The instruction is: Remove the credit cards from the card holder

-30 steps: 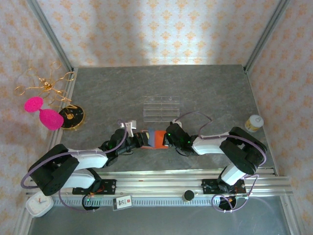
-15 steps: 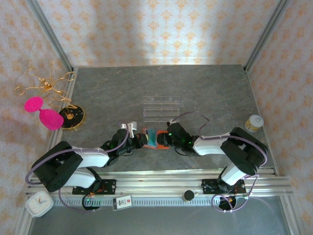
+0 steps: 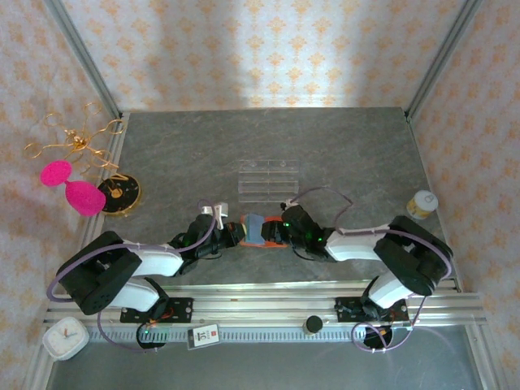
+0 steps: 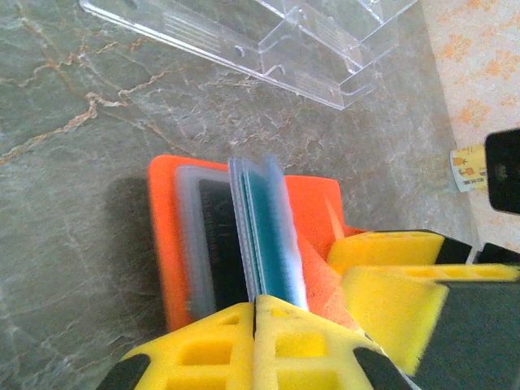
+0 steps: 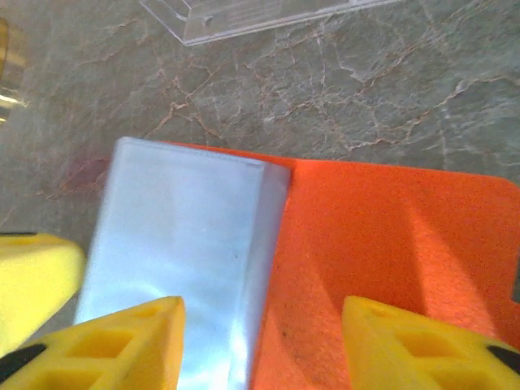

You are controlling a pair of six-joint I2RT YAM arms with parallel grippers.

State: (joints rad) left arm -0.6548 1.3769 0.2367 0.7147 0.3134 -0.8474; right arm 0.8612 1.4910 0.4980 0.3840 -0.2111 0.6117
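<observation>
The orange-red card holder (image 3: 271, 238) lies open on the table near the front, between my two grippers. In the left wrist view the card holder (image 4: 162, 236) has clear sleeves standing on edge, with a dark credit card (image 4: 219, 248) and a teal credit card (image 4: 272, 236) still in them. My left gripper (image 4: 256, 321) is shut on the near edge of those sleeves. My right gripper (image 5: 264, 345) is open. Its fingers (image 5: 122, 341) straddle the greyish panel (image 5: 179, 244) and the orange cover (image 5: 390, 244) without gripping either.
A clear acrylic slotted rack (image 3: 266, 179) stands just beyond the holder. A gold disc (image 3: 120, 192), a pink object (image 3: 71, 187) and gold wire sit at the left edge. A white jar (image 3: 422, 203) is at the right edge.
My right gripper has opened and let go of the holder. The sleeves swung up on edge and the greyish panel now leans left. My left gripper stays shut.
</observation>
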